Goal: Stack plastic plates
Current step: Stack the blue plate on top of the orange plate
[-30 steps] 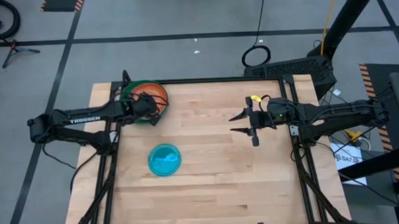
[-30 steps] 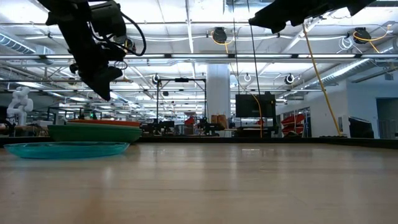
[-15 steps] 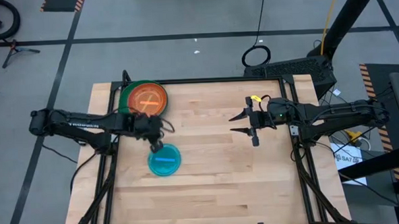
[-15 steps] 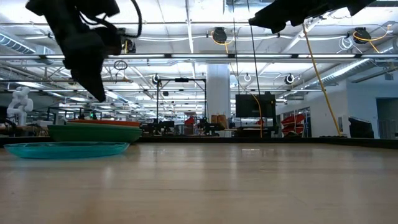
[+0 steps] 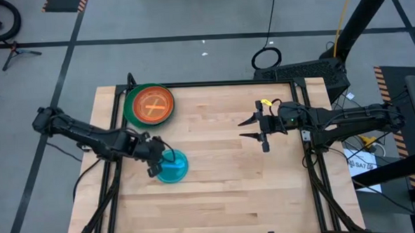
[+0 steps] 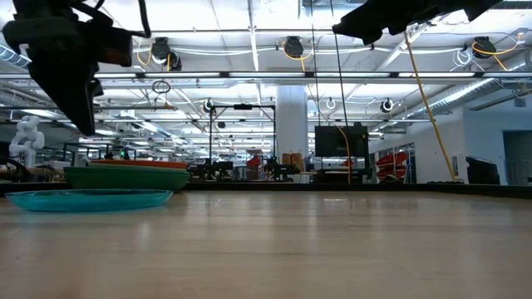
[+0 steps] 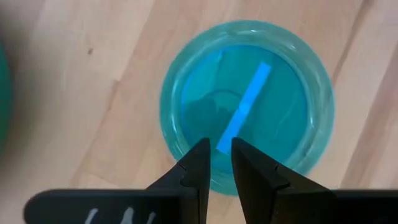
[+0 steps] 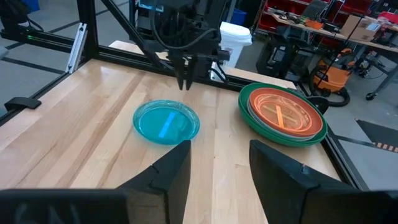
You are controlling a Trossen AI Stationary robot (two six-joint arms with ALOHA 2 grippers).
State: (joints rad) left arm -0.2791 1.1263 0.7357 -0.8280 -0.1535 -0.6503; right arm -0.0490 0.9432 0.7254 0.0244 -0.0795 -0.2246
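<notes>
A stack of plastic plates point(image 5: 149, 105) point(image 8: 283, 115) rests on the table's far left corner: dark green underneath, red-orange over it, a translucent orange one on top. A smaller cyan blue plate point(image 5: 172, 166) point(image 7: 249, 106) lies flat on the wood nearer the front. My left gripper point(image 5: 156, 165) point(image 7: 221, 150) hangs above the cyan plate's left rim, pointing steeply down, its fingers a narrow gap apart with nothing between them. My right gripper point(image 5: 249, 127) point(image 8: 217, 149) waits open, high over the table's right side, pointing level toward the plates.
Black frame rails point(image 5: 213, 84) run along the table's edges. Bare wood point(image 5: 224, 186) spreads between the plates and the right arm. In the low view the stack point(image 6: 126, 176) stands just behind the cyan plate point(image 6: 89, 199).
My left gripper has swung from above the stack toward the table's near edge, turning as it went, and now hangs over the cyan plate's left rim. The plates have stayed where they were.
</notes>
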